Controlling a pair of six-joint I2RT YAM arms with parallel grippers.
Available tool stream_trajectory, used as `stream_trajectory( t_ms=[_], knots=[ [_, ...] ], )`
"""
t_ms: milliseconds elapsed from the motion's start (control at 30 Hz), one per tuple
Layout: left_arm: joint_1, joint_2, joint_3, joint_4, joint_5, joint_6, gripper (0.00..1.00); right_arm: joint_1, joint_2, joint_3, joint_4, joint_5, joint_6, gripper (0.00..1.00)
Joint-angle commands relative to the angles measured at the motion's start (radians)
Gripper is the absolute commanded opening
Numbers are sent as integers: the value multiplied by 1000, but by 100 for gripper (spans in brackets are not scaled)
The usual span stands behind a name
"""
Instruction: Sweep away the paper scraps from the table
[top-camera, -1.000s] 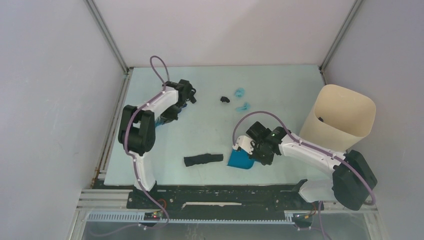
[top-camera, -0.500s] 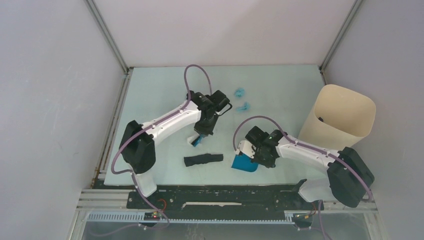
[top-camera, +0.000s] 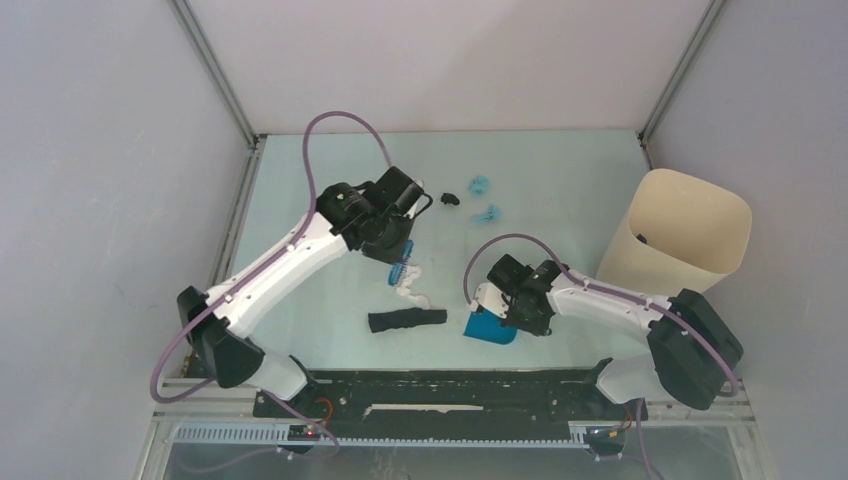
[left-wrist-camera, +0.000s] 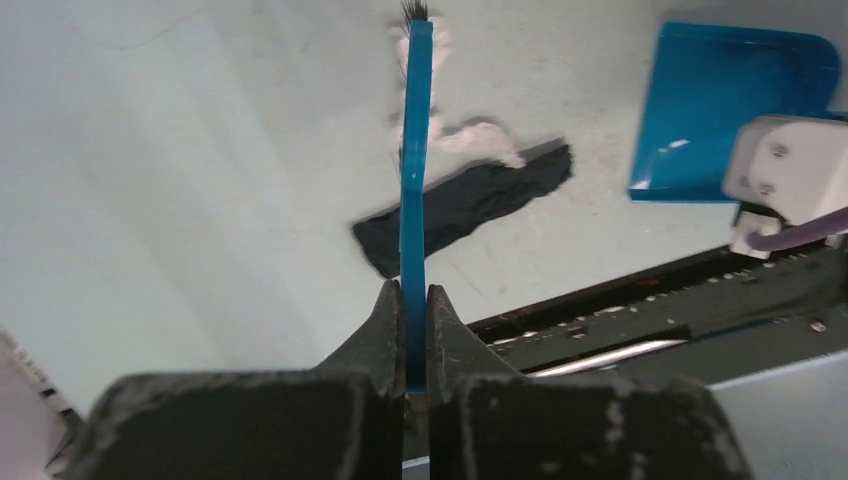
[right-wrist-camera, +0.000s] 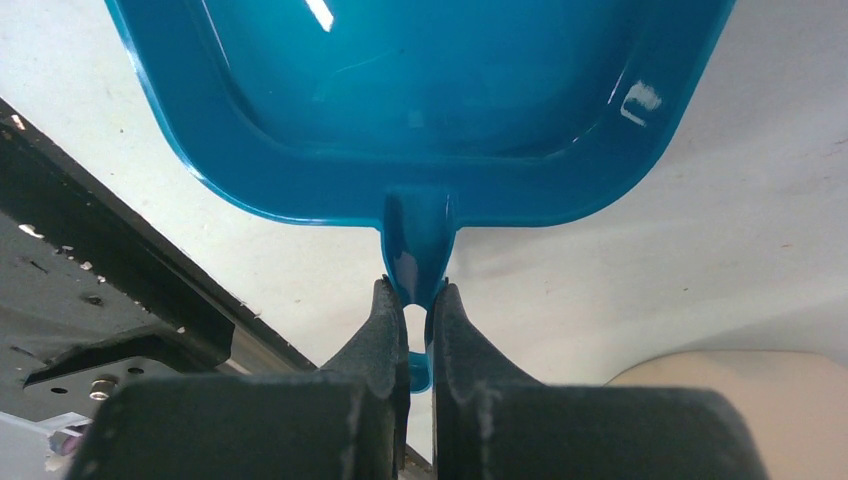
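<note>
My left gripper (left-wrist-camera: 413, 300) is shut on the handle of a blue hand brush (left-wrist-camera: 415, 150), whose bristles point at the table (top-camera: 560, 170). In the top view the brush (top-camera: 399, 270) is in the air over mid-table, near a white paper scrap (top-camera: 411, 291). A long black strip (top-camera: 405, 320) lies just nearer, also seen in the left wrist view as the black strip (left-wrist-camera: 460, 205). My right gripper (right-wrist-camera: 415, 300) is shut on the handle of the blue dustpan (right-wrist-camera: 420, 90). The dustpan (top-camera: 488, 327) rests flat, right of the strip. Farther back lie a black lump (top-camera: 450, 198) and two light blue lumps (top-camera: 480, 184).
A tall beige bin (top-camera: 685, 235) stands at the right edge of the table, with something dark inside near its rim. The black base rail (top-camera: 430, 385) runs along the near edge. Grey frame posts stand at the back corners.
My left arm swung the brush from the left to mid-table and lifted it, and the white scrap now lies below its bristles. The dustpan shifted slightly right.
</note>
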Motion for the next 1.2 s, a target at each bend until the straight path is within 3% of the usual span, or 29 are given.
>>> stream_trajectory(
  t_ms=[0, 200, 667, 967, 1167],
  knots=[
    [24, -50, -47, -105, -196, -22, 0, 35, 37, 26, -11, 41, -6, 0],
    [50, -13, -160, -140, -298, -42, 0, 61, 63, 52, -17, 70, -9, 0],
    [43, 97, -259, 129, 94, 30, 0, 79, 132, 112, -87, 101, -12, 0],
    [-32, 219, -168, 248, 319, -8, 0, 99, 170, 156, -111, 67, -7, 0],
    [-77, 258, -83, 258, 382, -36, 0, 116, 188, 160, -102, 66, 3, 0]
  ],
)
